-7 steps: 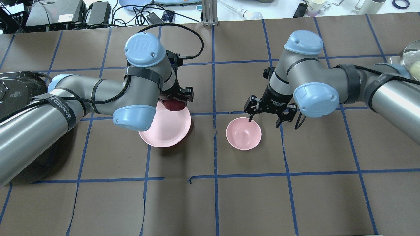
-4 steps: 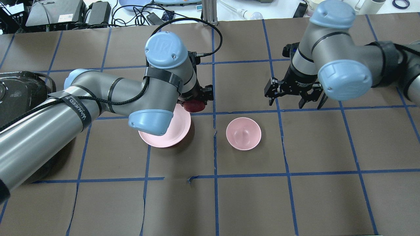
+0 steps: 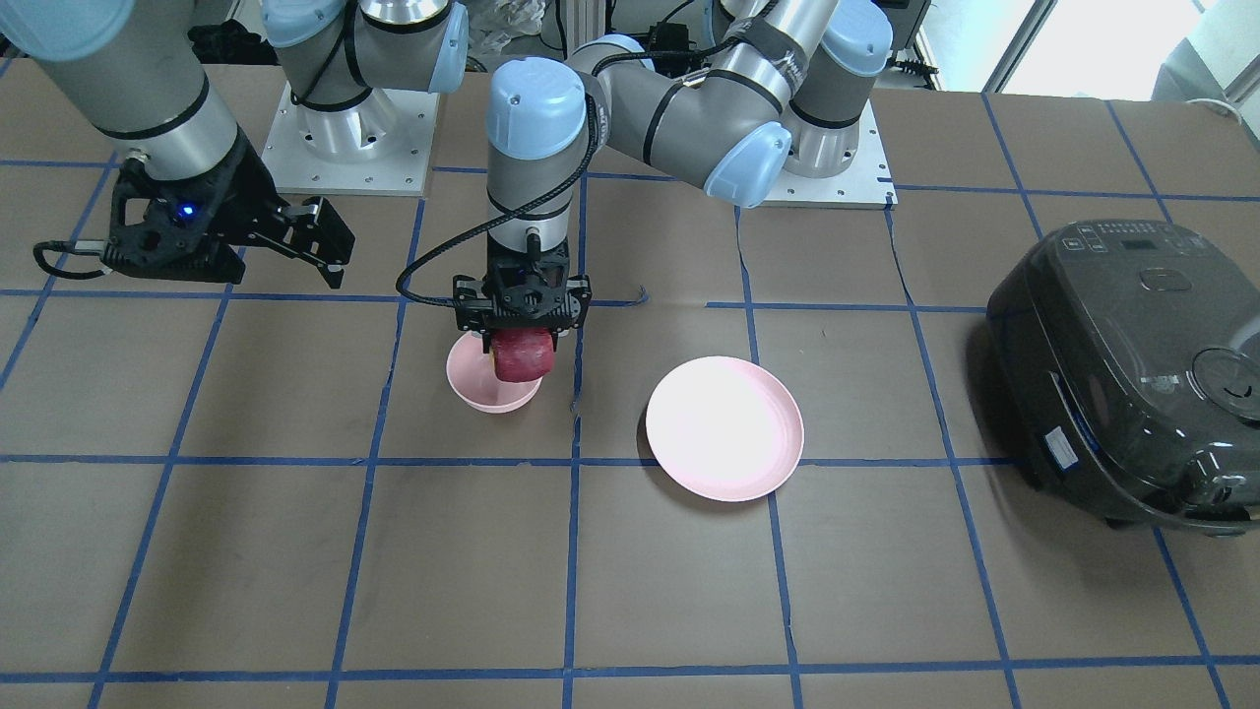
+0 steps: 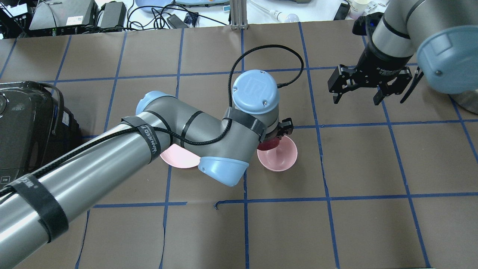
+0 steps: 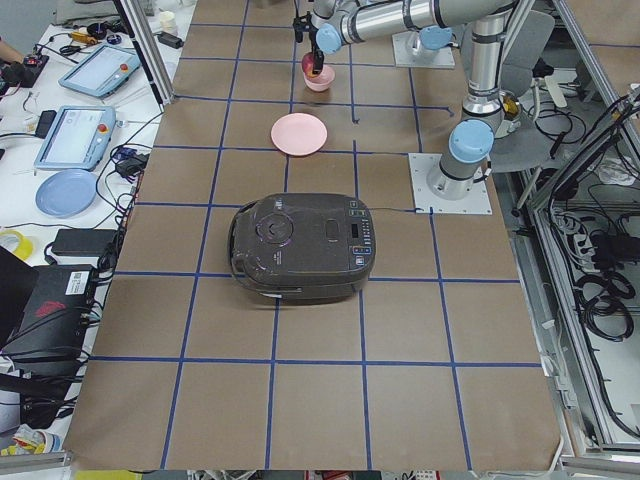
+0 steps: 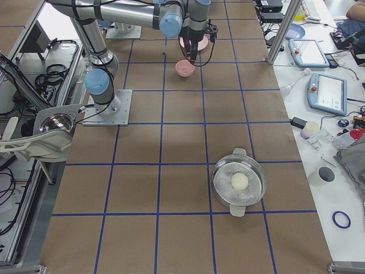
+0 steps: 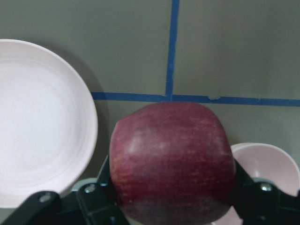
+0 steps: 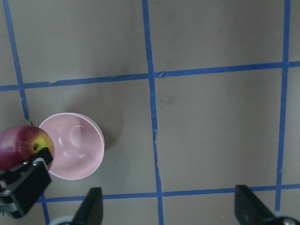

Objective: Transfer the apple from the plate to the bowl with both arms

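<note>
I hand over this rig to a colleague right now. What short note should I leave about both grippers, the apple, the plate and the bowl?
Left gripper: shut on the apple, held over the bowl at its rim on the plate side, not inside.
Right gripper: open, empty, raised away from the bowl.
Plate: empty.
Done: apple off the plate.
Left: probably centre it over the bowl, then release.
</note>
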### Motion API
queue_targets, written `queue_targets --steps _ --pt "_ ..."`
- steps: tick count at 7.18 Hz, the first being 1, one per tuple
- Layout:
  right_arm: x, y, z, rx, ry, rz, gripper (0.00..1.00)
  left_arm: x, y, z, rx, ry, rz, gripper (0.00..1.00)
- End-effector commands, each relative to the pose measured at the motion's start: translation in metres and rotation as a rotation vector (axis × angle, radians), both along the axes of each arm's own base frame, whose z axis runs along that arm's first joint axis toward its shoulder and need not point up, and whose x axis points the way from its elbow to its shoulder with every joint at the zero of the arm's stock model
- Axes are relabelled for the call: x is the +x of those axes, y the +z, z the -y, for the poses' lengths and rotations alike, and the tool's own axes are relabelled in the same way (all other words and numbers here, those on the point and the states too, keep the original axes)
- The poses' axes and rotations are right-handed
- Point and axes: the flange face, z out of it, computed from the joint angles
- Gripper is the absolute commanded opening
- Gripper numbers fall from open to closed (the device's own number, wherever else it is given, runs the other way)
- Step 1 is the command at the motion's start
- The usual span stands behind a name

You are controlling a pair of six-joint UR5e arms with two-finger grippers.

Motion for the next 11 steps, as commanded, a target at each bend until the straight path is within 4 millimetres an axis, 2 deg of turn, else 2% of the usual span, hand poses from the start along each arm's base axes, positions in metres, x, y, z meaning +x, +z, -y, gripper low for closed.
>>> queue_targets --steps 1,2,3,5,6,7,9,10,11 --pt "-0.008 0.011 0.001 -0.014 -0.028 -0.068 1.00 -0.023 -0.032 -0.009 0.014 0.024 0.001 0.10" --pt "-0.018 0.012 -0.002 0.005 -0.017 -0.171 1.00 -0.030 -0.040 -0.011 0.008 0.015 -0.004 0.14" --pt "-0.018 0.012 -0.004 0.010 -0.015 -0.179 1.00 -0.033 -0.048 -0.013 0.014 0.009 0.000 0.18" --pt "-0.005 0.024 -0.007 -0.020 -0.007 -0.122 1.00 -0.034 -0.050 -0.015 0.008 -0.022 0.012 0.65" --pt "0.009 0.034 -0.012 -0.058 -0.009 0.006 1.00 -0.032 -0.048 -0.013 -0.005 -0.024 0.028 0.82" --pt "0.011 0.037 -0.013 -0.065 -0.007 0.024 1.00 -0.030 -0.050 -0.016 -0.002 -0.036 0.033 0.89" --pt "0.007 0.041 -0.016 -0.071 -0.010 -0.019 1.00 -0.029 -0.040 -0.010 -0.020 -0.031 0.023 0.95" --pt "0.007 0.041 -0.016 -0.071 -0.010 -0.019 1.00 -0.026 -0.024 -0.007 -0.041 -0.032 0.008 0.97" --pt "0.006 0.042 -0.017 -0.069 -0.017 -0.022 1.00 -0.008 -0.003 0.008 -0.082 -0.056 0.014 0.99"
